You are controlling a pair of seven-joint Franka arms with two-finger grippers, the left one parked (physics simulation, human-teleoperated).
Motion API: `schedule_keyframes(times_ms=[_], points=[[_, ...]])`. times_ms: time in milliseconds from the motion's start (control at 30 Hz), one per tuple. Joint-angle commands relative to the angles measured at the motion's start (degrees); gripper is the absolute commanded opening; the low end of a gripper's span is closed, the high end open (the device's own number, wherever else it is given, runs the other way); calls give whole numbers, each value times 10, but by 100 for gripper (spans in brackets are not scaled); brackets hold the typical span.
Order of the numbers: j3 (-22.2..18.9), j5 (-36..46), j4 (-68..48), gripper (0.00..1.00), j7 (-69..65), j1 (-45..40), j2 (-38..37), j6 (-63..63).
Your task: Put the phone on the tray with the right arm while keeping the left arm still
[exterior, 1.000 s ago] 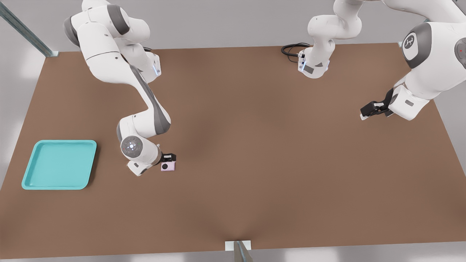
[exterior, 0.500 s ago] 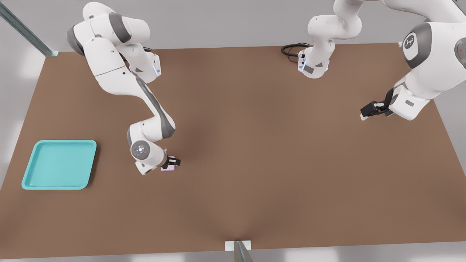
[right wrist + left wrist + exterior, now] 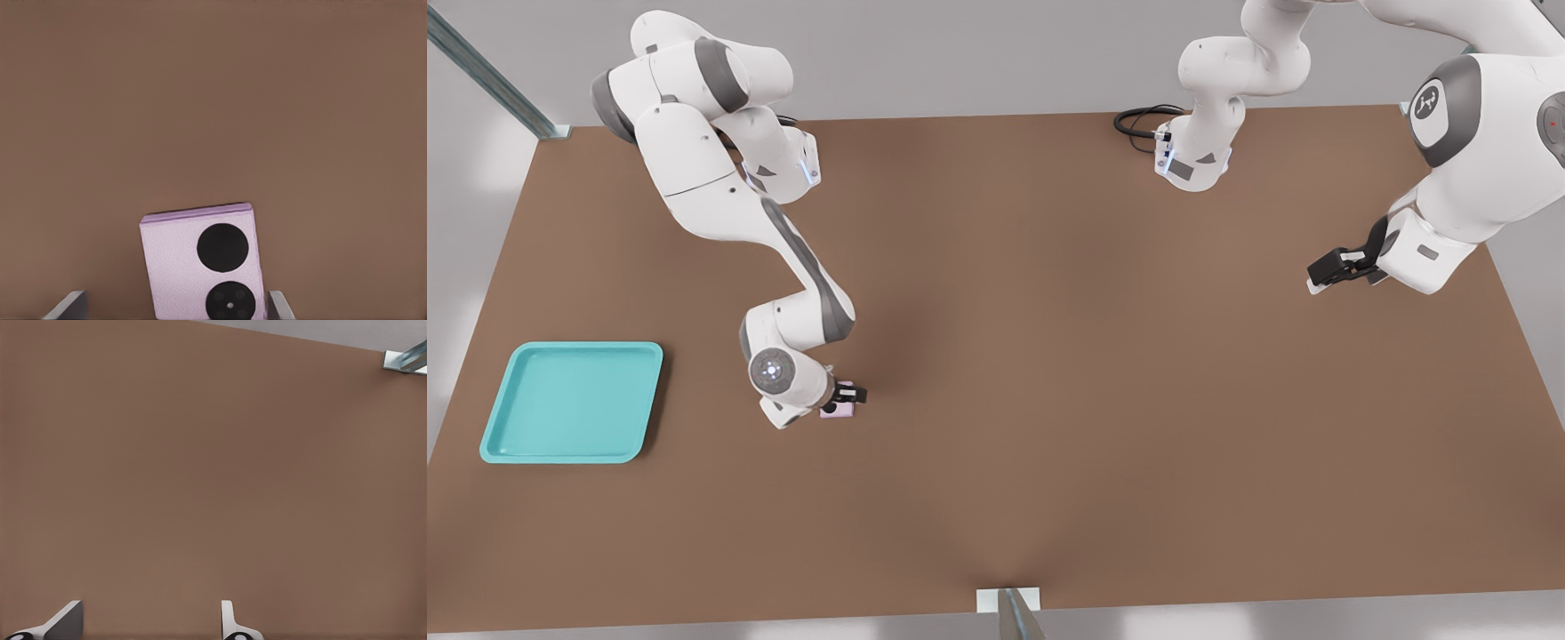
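Note:
The phone is a small pale pink-lilac square with two black circles, lying flat on the brown table left of the middle in the front view. My right arm's gripper is down over it and hides most of it there. In the right wrist view the phone lies between the gripper, which is open: one fingertip stands well apart from the phone's side and the other sits close to the opposite edge. The turquoise tray rests at the front view's left, some way from the phone.
The parked arm's gripper hangs over the table at the front view's right. A black cable loops at the far edge by an arm base. A metal bracket sits at the near table edge.
A second ago the gripper stood just behind the phone, whose face showed. It has since come down over the phone and covers most of it, with hardly any motion in the last half second.

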State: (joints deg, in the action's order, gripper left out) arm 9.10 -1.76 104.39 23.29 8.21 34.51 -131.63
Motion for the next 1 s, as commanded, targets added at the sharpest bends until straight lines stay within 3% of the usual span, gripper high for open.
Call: schedule_keyframes(times_ms=[0,267,333,700,967], points=[[-1,2,0,100,-158,-3,1,-8],[-1,3,6,100,-199,-9,-1,-9],[-1,34,6,100,-234,-15,1,-14],[1,37,12,100,-241,-17,14,-27],[0,93,13,100,-216,-14,16,-35]])
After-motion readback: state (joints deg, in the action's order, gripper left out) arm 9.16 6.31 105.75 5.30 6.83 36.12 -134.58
